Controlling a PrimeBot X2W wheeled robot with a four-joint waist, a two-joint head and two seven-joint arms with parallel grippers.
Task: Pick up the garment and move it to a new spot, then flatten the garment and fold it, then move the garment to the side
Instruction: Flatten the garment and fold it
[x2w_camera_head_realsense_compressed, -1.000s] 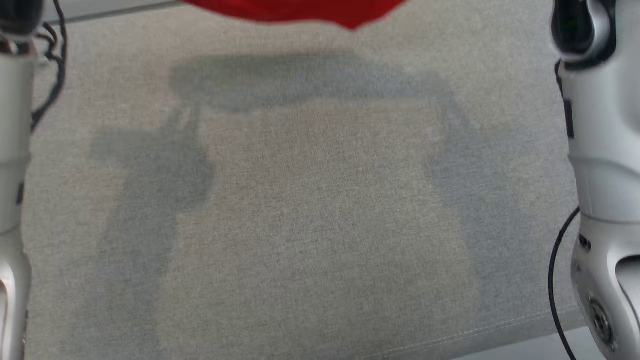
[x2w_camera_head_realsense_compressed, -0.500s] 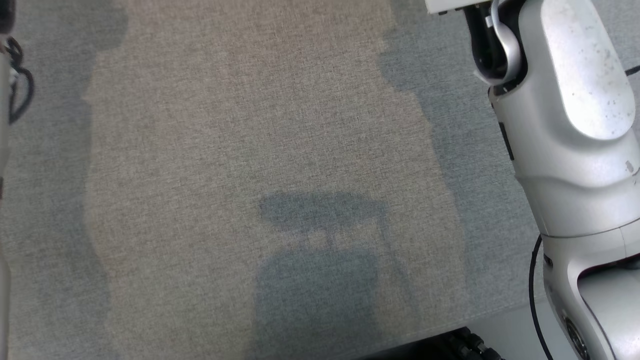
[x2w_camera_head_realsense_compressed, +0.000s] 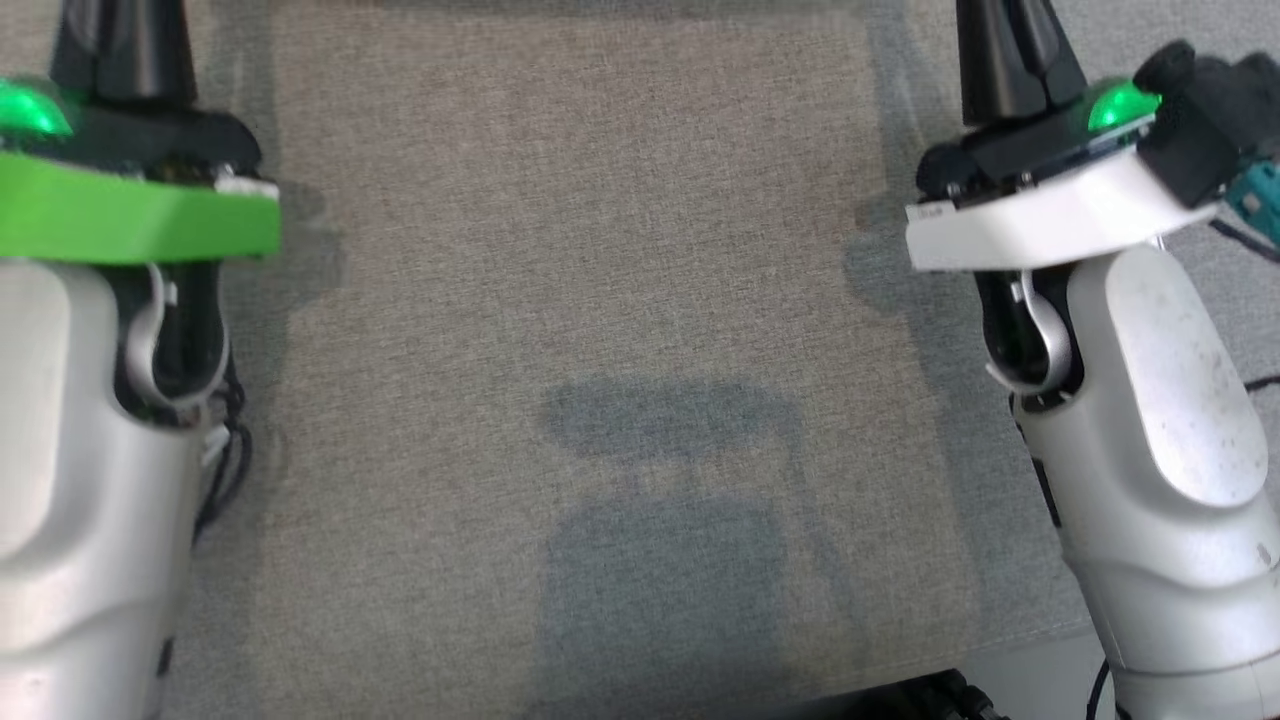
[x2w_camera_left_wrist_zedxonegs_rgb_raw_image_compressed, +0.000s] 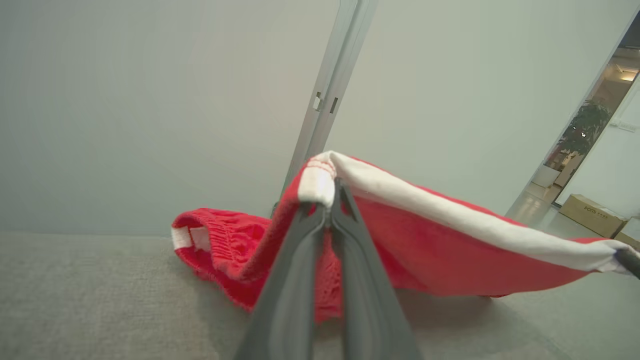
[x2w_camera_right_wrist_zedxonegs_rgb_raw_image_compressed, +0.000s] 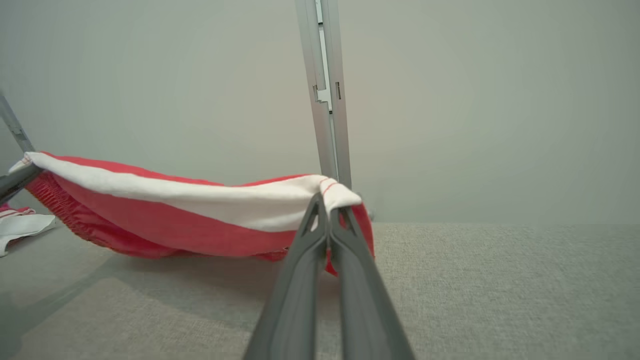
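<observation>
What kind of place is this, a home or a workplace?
Probably a workplace such as an office or lab: a grey fabric-covered surface, plain pale walls with a metal frame post, and, further off, cardboard boxes and a potted plant.

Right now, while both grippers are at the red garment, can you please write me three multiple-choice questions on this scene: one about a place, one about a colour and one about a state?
1. Where is the banded edge of the garment?
A. folded inside a box
B. raised and stretched between the left gripper and the right gripper
C. draped over a chair

2. What colour is the band along that edge?
A. white
B. blue
C. black

3. In what state is the left gripper?
A. wide open
B. shut on the garment
C. shut on nothing

Answers:
1 B: both wrist views show the edge spanning from one gripper to the other.
2 A: the strip is white against the red cloth.
3 B: its fingers meet on the white corner.
</observation>
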